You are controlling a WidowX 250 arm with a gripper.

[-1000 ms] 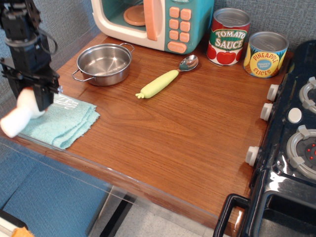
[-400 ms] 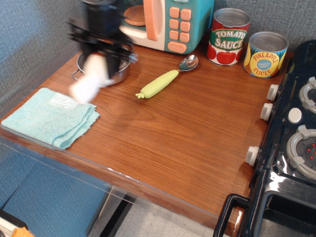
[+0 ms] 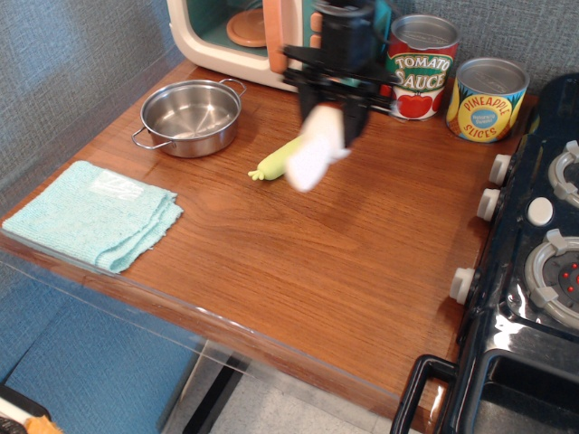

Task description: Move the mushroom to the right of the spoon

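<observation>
Shiny steel pot point(image 3: 190, 116) left of the matte plastic spoon point(image 3: 279, 161) handle, fuzzy teal cloth point(image 3: 90, 213) nearer, all on glossy wood tabletop point(image 3: 317, 262).

We see bare table point(image 3: 362, 244) right of the spoon point(image 3: 282, 160); cans point(image 3: 418, 68) and stove point(image 3: 534, 235) bound it

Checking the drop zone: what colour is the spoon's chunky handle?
Light yellow-green. The chunky spoon handle shows in the observation.image view, partly behind the white mushroom stem.

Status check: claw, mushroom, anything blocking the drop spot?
Claw shut on mushroom, airborne over spoon. Not placed. Wood right of spoon open; tomato sauce can stands behind.
</observation>
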